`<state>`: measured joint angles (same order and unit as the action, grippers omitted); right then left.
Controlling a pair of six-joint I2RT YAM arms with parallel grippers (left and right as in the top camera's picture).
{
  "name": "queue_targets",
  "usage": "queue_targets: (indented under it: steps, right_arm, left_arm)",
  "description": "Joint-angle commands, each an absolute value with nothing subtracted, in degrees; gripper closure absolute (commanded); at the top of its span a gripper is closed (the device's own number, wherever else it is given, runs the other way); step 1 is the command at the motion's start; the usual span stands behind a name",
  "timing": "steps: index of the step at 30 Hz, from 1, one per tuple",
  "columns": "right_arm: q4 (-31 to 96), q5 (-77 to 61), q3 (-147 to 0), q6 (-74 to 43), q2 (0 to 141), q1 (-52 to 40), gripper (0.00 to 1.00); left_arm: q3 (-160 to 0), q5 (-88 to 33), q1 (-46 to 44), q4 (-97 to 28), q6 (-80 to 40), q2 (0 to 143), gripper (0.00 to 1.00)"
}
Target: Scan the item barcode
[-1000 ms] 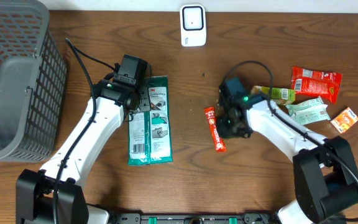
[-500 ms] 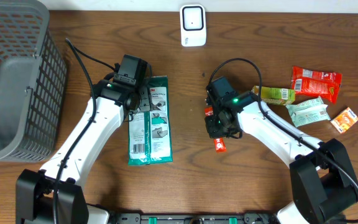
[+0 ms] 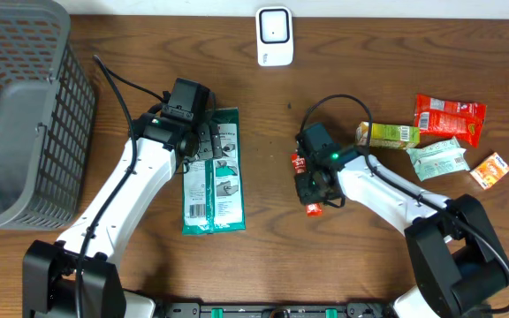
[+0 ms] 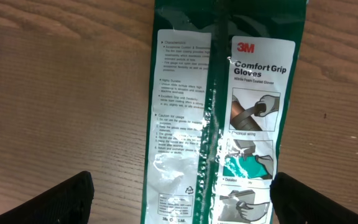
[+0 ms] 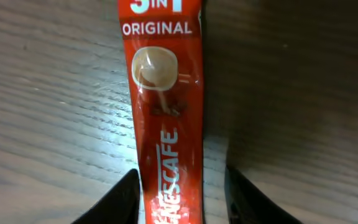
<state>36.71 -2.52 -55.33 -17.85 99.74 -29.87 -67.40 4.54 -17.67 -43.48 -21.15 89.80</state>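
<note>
Bright, even light; glare streaks the glove packet [image 4: 216, 124].

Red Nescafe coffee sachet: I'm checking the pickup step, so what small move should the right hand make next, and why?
Probably lower slightly and close on the red Nescafe coffee sachet. It lies flat on the wooden table, and the right hand sits over it with its fingers apart, one on each side.
</note>
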Motion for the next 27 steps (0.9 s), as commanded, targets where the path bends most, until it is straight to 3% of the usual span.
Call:
queue_targets:
  steps: [1,5,9,16,17,21,27]
  right_arm:
    - [35.51,-1.74,-54.11,-18.37,100.16,-30.11,0.67]
    - [35.55,-0.01,-54.11,-18.37,100.16,-30.11,0.77]
    - [35.38,2.31,-54.11,-17.5,100.16,-30.11,0.69]
    - [34.06,3.44,-53.3,-17.45,101.6,-32.25,0.65]
    - [33.8,3.62,-53.3,-17.15,102.19,-32.95,0.66]
    - [33.82,4.47,-53.52,-17.06,102.54,-34.28,0.94]
    - [36.32,4.49,-55.18,-17.04,101.82,-34.17,0.96]
  left_arm:
    - [-67.7,5.21,-17.43,-43.66,-21.23,90.26,0.08]
    - [-67.7,5.21,-17.43,-43.64,-21.23,90.26,0.08]
    - [-67.7,5.21,-17.43,-43.66,-21.26,90.26,0.08]
    - [-67.7,5.21,-17.43,-43.66,-21.26,90.26,0.08]
    - [-67.7,5.21,-17.43,-43.66,-21.26,90.26,0.08]
    - [-67.7,5.21,-17.43,-43.66,-21.26,90.26,0.08]
    - [-67.7,5.21,-17.43,-43.66,-21.26,90.26,0.07]
